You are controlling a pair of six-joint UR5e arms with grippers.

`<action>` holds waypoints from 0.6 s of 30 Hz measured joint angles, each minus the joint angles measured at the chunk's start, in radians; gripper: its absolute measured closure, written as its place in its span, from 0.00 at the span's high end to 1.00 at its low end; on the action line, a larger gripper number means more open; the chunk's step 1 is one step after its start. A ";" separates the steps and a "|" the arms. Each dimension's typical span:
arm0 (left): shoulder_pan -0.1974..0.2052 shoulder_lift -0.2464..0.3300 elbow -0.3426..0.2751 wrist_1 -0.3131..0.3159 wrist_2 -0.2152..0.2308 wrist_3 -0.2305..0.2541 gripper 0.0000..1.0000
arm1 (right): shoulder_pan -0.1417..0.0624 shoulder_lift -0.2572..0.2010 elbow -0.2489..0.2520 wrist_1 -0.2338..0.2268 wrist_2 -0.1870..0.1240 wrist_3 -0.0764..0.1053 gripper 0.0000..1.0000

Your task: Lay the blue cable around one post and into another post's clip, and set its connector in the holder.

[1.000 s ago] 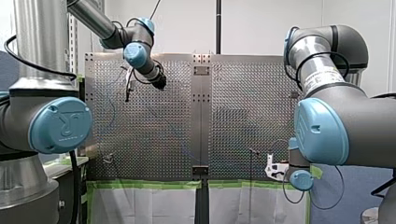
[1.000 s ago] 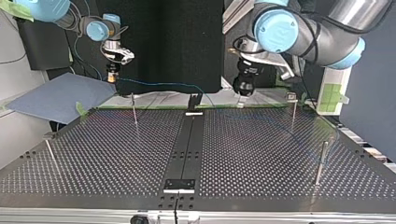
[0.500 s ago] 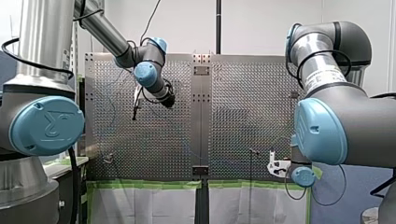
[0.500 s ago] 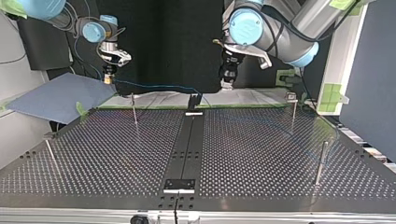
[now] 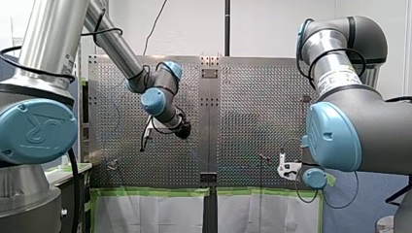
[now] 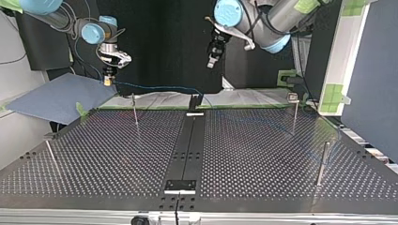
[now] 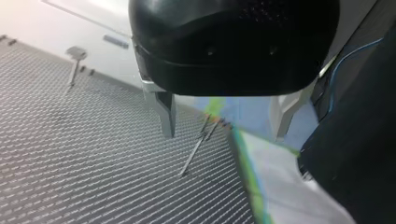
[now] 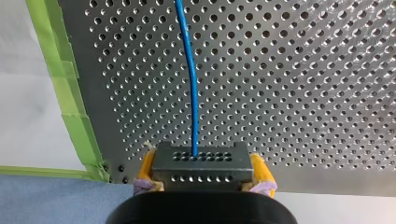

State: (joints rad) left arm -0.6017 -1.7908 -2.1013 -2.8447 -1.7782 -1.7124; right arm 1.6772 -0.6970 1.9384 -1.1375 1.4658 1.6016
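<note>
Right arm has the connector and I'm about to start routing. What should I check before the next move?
1. Grip on the connector: ok. The yellow pads of my right pincer clamp both of its sides.
2. Blue cable at the connector: ok. It leaves straight, with no kink.
3. My left pincer out of the way: ok. It is open, empty and high above the table.
4. Cable around a post: cannot tell. The cable is too faint to follow over the plate.
5. Connector in the holder: not ok. It is in my right pincer, apart from the holder.
</note>
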 joint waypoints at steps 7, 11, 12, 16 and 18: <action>-0.065 -0.065 -0.042 0.065 -0.008 -0.024 0.98 | 0.002 0.000 0.000 0.003 -0.001 0.002 0.00; -0.099 -0.099 -0.045 0.098 -0.011 -0.048 0.98 | 0.003 0.000 0.000 0.004 -0.003 0.003 0.00; -0.106 -0.106 -0.045 0.106 -0.011 -0.054 0.98 | 0.003 0.000 0.000 0.004 -0.003 0.003 0.00; -0.139 -0.139 -0.045 0.139 -0.025 -0.065 0.98 | 0.004 0.000 0.000 0.004 -0.005 0.005 0.00; -0.149 -0.153 -0.045 0.153 -0.036 -0.067 0.98 | 0.003 0.000 0.000 0.004 -0.006 0.006 0.00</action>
State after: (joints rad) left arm -0.7507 -1.9437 -2.1462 -2.6915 -1.8142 -1.7793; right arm 1.6806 -0.6968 1.9386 -1.1339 1.4597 1.6072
